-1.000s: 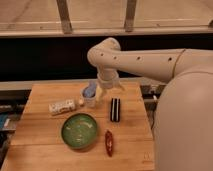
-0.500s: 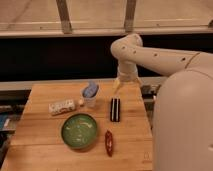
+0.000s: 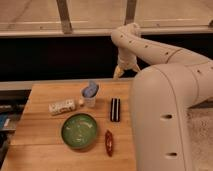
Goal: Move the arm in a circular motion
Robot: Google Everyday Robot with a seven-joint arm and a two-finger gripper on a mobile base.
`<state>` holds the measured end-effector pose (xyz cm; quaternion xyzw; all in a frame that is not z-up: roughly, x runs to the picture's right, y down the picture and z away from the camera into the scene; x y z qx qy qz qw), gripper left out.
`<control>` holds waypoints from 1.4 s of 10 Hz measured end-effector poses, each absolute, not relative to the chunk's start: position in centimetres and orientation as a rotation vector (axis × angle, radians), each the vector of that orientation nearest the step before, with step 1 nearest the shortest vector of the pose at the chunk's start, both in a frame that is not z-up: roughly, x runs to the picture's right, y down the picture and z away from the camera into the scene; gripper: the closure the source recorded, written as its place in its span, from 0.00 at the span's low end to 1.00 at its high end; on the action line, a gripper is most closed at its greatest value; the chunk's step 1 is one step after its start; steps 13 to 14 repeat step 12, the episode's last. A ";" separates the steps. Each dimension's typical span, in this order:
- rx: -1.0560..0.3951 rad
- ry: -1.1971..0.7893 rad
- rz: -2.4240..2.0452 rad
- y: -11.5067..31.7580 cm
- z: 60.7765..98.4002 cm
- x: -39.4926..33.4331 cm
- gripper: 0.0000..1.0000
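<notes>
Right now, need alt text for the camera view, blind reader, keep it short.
A large cream-white robot arm arcs in from the right, its gripper hanging above the far edge of a wooden table. On the table sit a green bowl, a blue-lidded cup, a white packet, a black bar and a red chili-like item.

We see arm (image 3: 165,75) bent at elbow, reaching up-left; gripper (image 3: 118,73) pointing down, hanging in air.

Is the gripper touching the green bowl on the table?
No, the gripper hangs past the table's far edge, well apart from the green bowl.
</notes>
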<state>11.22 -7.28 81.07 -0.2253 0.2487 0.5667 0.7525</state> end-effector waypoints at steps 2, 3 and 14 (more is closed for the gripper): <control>-0.525 0.492 1.156 -7.6 81.0 7.5 0.20; -0.541 0.459 1.097 -7.2 80.3 5.3 0.20; -0.571 0.344 1.027 1.1 71.1 3.1 0.20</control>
